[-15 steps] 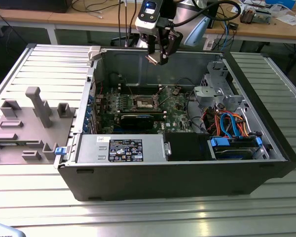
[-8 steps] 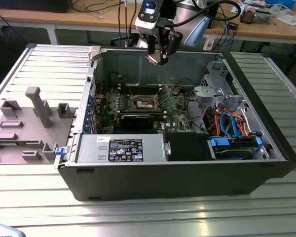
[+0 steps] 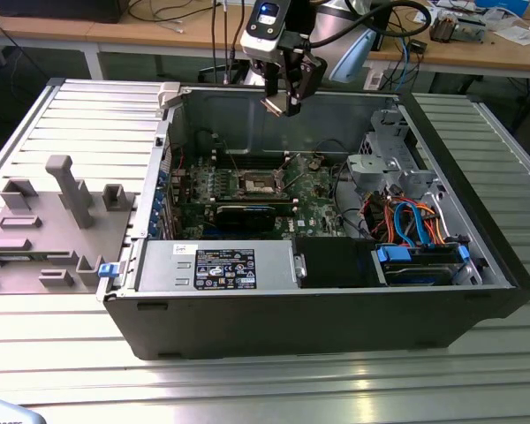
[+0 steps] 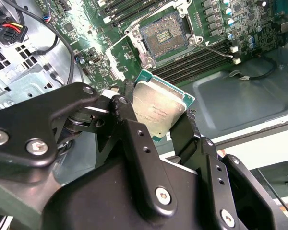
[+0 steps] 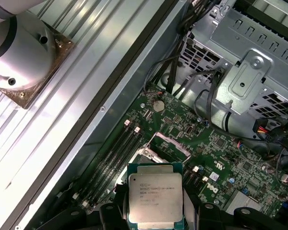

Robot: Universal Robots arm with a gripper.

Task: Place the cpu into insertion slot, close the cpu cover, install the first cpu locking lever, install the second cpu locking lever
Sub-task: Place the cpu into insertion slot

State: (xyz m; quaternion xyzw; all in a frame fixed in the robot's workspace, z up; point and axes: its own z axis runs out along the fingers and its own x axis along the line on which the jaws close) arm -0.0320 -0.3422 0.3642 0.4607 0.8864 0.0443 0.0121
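While the gripper (image 4: 156, 114) pinches the cpu (image 4: 159, 105) by two opposite edges, tilted, well above the green motherboard (image 3: 316, 191) inside the open case (image 3: 291, 309), the insertion slot (image 4: 164, 36) lies uncovered near that board's middle. I judge the chip should be levelled, squared to the socket frame and lowered straight, without sliding.

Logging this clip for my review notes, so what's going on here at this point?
A single robot arm's gripper is shut on the cpu, pinching it by its edges, and holds it in the air above the open computer case. Below it, on the green motherboard, the insertion slot is uncovered and empty, with its contacts showing. The cpu is not yet seated.
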